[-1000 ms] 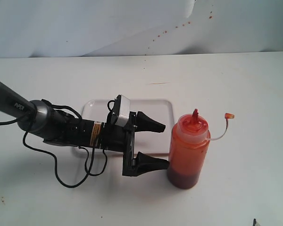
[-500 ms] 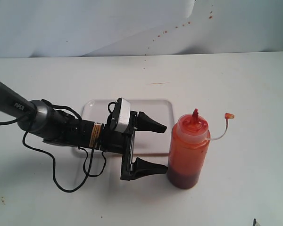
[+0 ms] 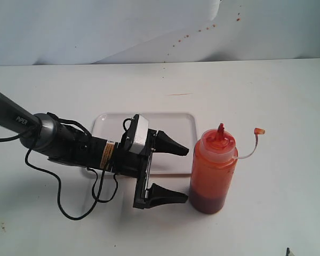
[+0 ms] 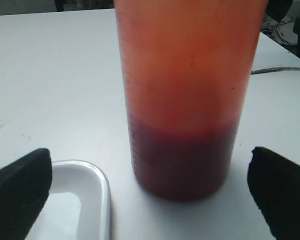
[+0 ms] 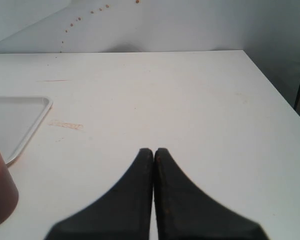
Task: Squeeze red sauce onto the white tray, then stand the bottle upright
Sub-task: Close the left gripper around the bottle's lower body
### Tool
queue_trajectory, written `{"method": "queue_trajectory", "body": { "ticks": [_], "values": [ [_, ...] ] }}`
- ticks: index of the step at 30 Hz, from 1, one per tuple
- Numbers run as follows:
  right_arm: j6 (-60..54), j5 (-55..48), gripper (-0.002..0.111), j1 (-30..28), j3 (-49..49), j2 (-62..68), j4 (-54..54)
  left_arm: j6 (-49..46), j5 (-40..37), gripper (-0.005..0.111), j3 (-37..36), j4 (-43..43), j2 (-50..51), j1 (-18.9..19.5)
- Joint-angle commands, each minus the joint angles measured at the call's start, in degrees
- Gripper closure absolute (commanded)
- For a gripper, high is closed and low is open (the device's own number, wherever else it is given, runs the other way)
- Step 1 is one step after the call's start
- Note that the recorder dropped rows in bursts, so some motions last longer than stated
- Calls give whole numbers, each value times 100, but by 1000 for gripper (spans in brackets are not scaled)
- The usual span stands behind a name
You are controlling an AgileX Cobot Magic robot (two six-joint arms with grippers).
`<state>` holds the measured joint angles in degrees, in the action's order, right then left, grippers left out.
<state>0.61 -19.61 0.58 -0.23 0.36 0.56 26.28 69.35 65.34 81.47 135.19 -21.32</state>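
The bottle (image 3: 213, 170) stands upright on the table just right of the white tray (image 3: 170, 120), its cap (image 3: 260, 130) dangling from a clear tether. Its orange-red body fills the left wrist view, the bottle (image 4: 185, 100) close beside the tray corner (image 4: 97, 185). My left gripper (image 3: 184, 175) lies low over the tray's near right part, open wide, both fingertips a short gap from the bottle. No red sauce shows on the bare tray; the gripper hides part of it. My right gripper (image 5: 154, 152) is shut and empty over bare table, with the tray (image 5: 20, 120) and the bottle's base (image 5: 0, 195) off to one side.
The left arm (image 3: 53, 141) and its looping cable (image 3: 69, 205) lie across the table left of the tray. A white backdrop (image 3: 149, 26) with small reddish specks rises behind the table. A faint reddish streak (image 3: 178, 95) marks the table behind the tray.
My left gripper has shifted a little beside the bottle. Its nearer finger, close to the bottle's base a second ago, is still close to it. The bottle has not moved.
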Motion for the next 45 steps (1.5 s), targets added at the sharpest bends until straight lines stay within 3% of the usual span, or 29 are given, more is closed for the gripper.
{"method": "queue_trajectory", "body": {
  "ticks": [1,9,21,27,35,41,45],
  "values": [
    [-14,4,108,0,23,-36,-14,60,61,2,32,-16,2,-153],
    [-14,4,108,0,23,-36,-14,60,61,2,32,-647,2,-681],
    [-14,4,108,0,23,-36,-14,31,-198,2,65,-896,2,-849],
    [-14,4,108,0,23,-36,-14,730,-782,2,347,-715,2,-948],
    [-14,4,108,0,23,-36,-14,807,-791,2,382,-571,2,-948],
    [-14,4,108,0,23,-36,-14,1735,-1106,2,701,191,2,-995],
    [-14,4,108,0,23,-36,-14,1870,-1129,2,896,595,2,-1202]
  ]
}}
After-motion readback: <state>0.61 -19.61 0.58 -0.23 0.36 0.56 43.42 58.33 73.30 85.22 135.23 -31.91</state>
